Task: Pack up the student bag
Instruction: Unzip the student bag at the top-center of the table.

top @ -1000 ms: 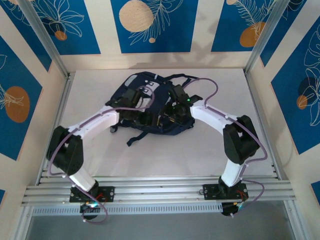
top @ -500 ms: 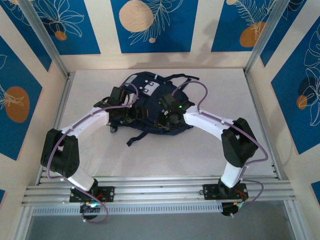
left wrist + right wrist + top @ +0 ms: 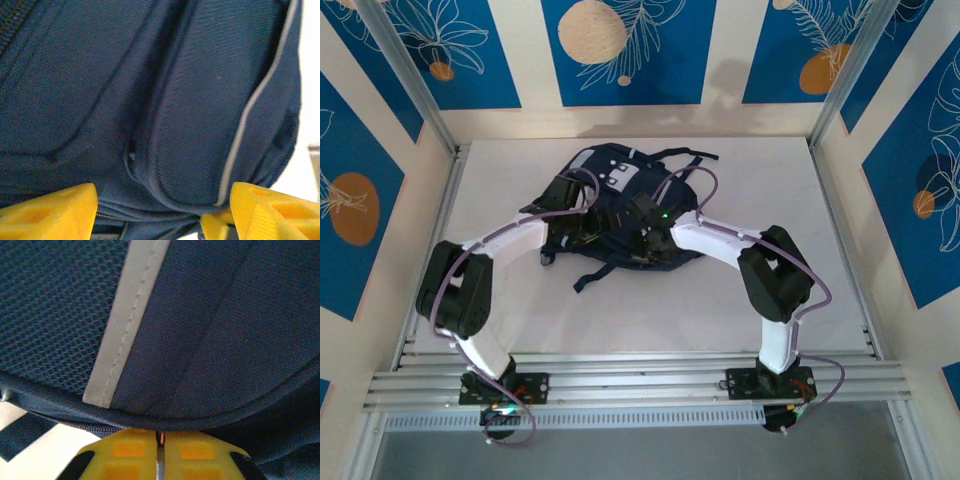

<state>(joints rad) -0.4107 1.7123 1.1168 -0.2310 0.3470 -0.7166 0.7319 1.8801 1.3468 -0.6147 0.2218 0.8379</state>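
One student bag (image 3: 616, 192) lies on the white worktop (image 3: 740, 300), a little toward 12 o'clock from the middle in the overhead view. It is dark navy. One small white-grey patch (image 3: 620, 175) sits near its 12 o'clock end, and the marks on the patch are too small to read. Black straps (image 3: 685, 156) loop out at about 1 o'clock, and one loose strap end (image 3: 592, 277) trails onto the worktop at 7 o'clock.

Two arms reach in from the 6 o'clock edge, one to each side of the bag. From overhead, the left arm meets the bag at its 8 o'clock side and the right arm at its 5 o'clock side.

The left tool (image 3: 162, 200) has two yellow fingers (image 3: 47, 212), seen at 7 and 5 o'clock in its wrist view. They stand wide apart with a padded fold of navy fabric bulging between them. One thin light-grey piping line (image 3: 250, 115) curves down toward the 5 o'clock finger. Whether the fingers press the fabric cannot be told.

The right tool (image 3: 160, 440) is closed, its two yellow fingers meeting at 6 o'clock with only a dark slit between them. They sit right under the bag's curved seam. Whether anything thin is pinched there cannot be told. One grey stitched stripe (image 3: 125, 325) runs across navy mesh above them.

No brand name or writing can be read.
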